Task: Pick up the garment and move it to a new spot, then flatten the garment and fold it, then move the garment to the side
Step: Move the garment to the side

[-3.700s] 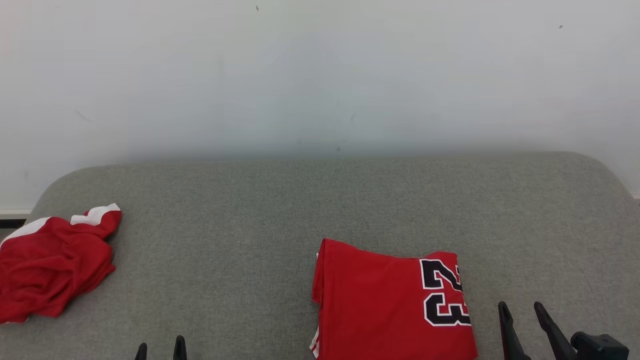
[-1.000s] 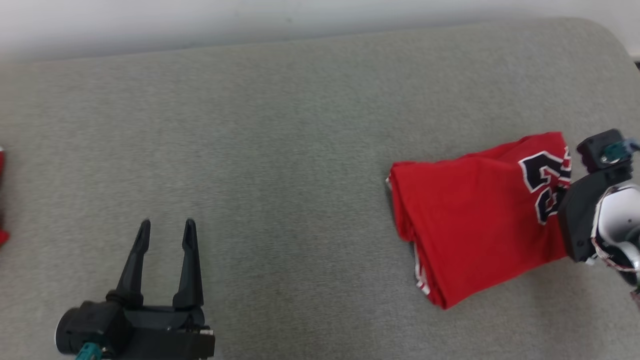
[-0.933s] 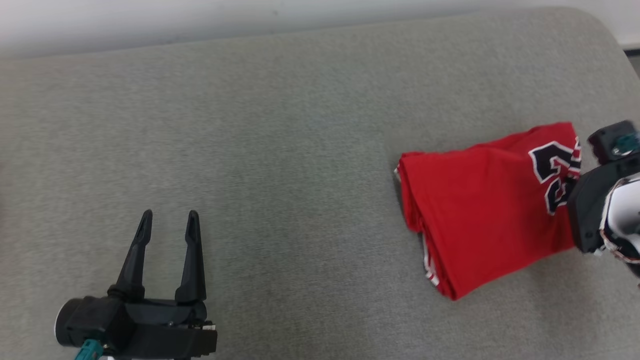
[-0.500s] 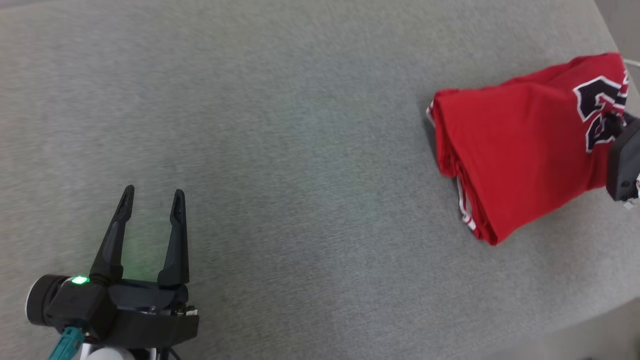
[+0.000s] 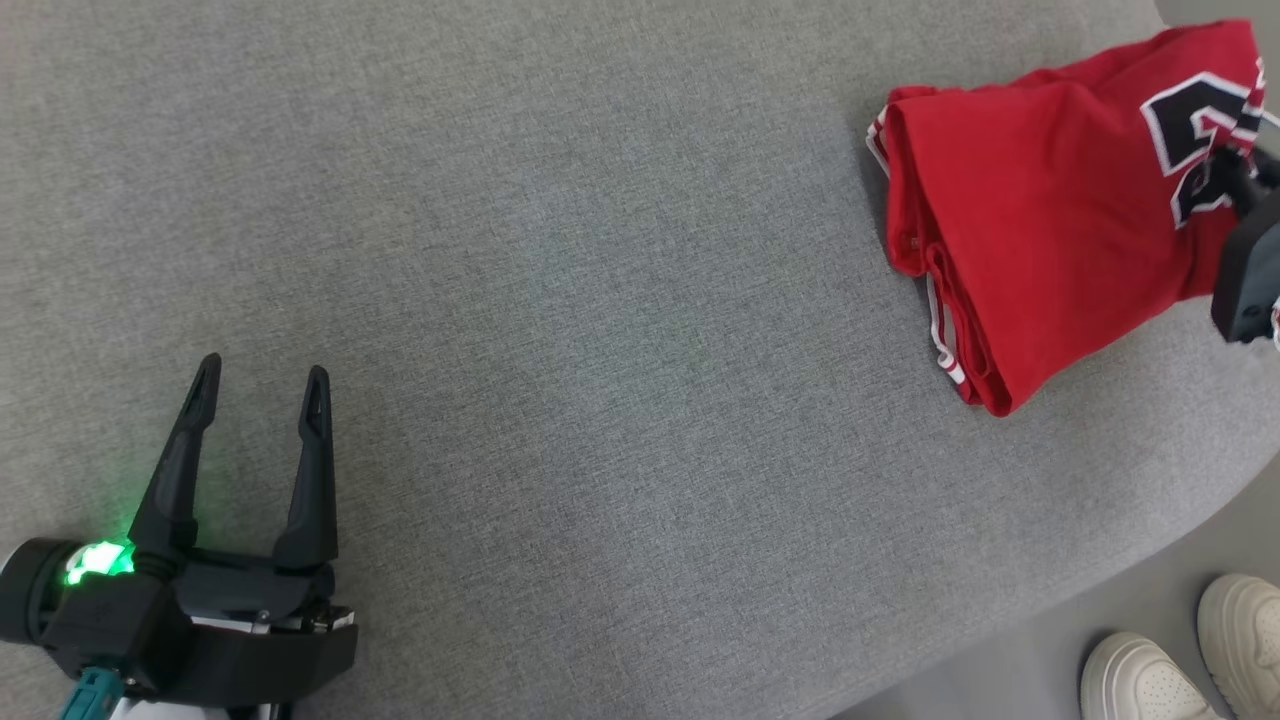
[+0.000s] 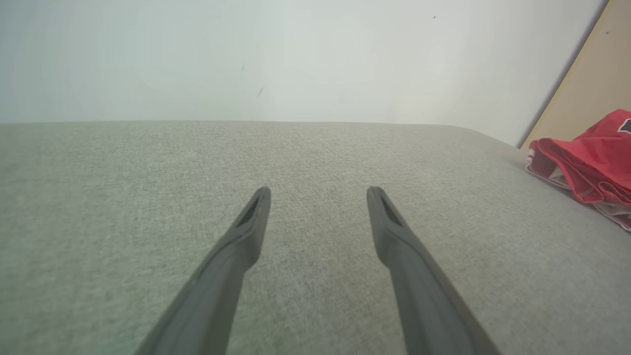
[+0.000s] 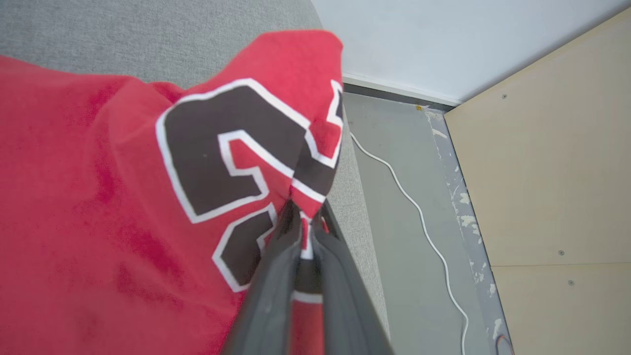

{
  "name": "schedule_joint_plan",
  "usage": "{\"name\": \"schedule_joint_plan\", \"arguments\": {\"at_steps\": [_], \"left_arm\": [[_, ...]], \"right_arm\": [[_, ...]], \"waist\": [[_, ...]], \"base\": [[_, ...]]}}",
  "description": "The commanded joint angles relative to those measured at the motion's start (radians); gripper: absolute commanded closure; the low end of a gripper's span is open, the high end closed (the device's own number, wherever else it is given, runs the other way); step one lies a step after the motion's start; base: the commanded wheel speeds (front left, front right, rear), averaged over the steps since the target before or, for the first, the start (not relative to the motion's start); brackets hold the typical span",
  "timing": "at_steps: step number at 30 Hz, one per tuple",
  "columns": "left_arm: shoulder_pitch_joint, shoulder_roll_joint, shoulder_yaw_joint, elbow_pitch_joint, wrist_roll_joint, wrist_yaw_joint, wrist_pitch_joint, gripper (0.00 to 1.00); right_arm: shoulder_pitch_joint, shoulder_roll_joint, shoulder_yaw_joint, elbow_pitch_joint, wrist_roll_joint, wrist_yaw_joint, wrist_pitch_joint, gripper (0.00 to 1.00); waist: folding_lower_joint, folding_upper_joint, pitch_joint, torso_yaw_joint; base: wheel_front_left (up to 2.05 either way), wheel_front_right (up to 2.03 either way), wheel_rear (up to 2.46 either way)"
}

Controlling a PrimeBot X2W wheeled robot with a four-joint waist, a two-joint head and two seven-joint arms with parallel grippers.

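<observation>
The garment is a folded red jersey with a black, white-edged number, lying at the right end of the grey cushion. My right gripper sits at its right corner. In the right wrist view the gripper is shut on the numbered fabric, which bunches up between the fingers. My left gripper rests low over bare cushion at the lower left, far from the jersey. Its fingers stand apart with nothing between them. The jersey's folded edge shows at the right of that view.
The cushion's rounded right edge drops to a grey floor, where a person's white shoes stand. A white cable runs along the floor beside a pale wooden panel. A white wall rises behind the cushion.
The head camera has tilted down and turned. The right gripper has drawn the jersey farther right, toward the cushion's end. The shoes have come into view. The left gripper stays open.
</observation>
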Motion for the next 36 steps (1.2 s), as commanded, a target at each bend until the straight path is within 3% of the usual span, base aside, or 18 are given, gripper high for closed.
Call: {"name": "schedule_joint_plan", "arguments": {"at_steps": [1,14,15,16,17,24,31,36], "left_arm": [[-0.008,0.001,-0.008,0.015,-0.003,-0.002,0.001,0.00],[0.002,0.003,-0.015,0.031,-0.015,0.002,0.002,0.00],[0.003,-0.001,-0.019,0.031,-0.013,0.004,0.001,0.00],[0.004,-0.004,-0.022,0.031,-0.013,0.006,0.001,0.00],[0.003,-0.004,-0.021,0.036,-0.017,0.006,0.001,0.00],[0.004,-0.042,-0.022,0.059,-0.036,0.003,-0.001,0.00],[0.059,-0.096,0.014,0.095,-0.047,0.002,-0.001,0.00],[0.126,-0.124,0.041,0.120,-0.046,0.001,-0.001,0.00]], "right_arm": [[-0.025,-0.011,0.015,0.013,0.003,-0.003,-0.020,1.00],[-0.083,-0.022,0.042,0.113,-0.059,-0.003,-0.099,0.98],[-0.084,-0.017,0.039,0.123,-0.064,-0.003,-0.103,0.85],[-0.083,-0.012,0.039,0.129,-0.070,-0.003,-0.109,0.54],[-0.083,-0.009,0.034,0.135,-0.072,-0.003,-0.118,0.03],[-0.035,0.011,0.022,0.144,-0.077,-0.003,-0.202,0.00],[0.096,0.023,-0.004,0.053,-0.010,-0.003,-0.324,0.00],[0.271,0.041,-0.049,-0.059,0.034,-0.003,-0.402,0.00]], "waist": [[0.0000,0.0000,0.009,-0.007],[0.0000,0.0000,-0.015,0.015],[0.0000,0.0000,-0.019,0.018],[0.0000,0.0000,-0.024,0.021],[0.0000,0.0000,-0.029,0.024],[0.0000,0.0000,-0.105,0.072],[0.0000,0.0000,-0.242,0.154],[0.0000,0.0000,-0.367,0.221]], "base": [[0.00,0.00,0.00],[0.00,0.00,0.00],[0.00,0.00,0.00],[0.00,0.00,0.00],[0.00,0.00,0.00],[0.00,0.00,0.00],[0.00,0.00,0.00],[0.00,0.00,0.00]]}}
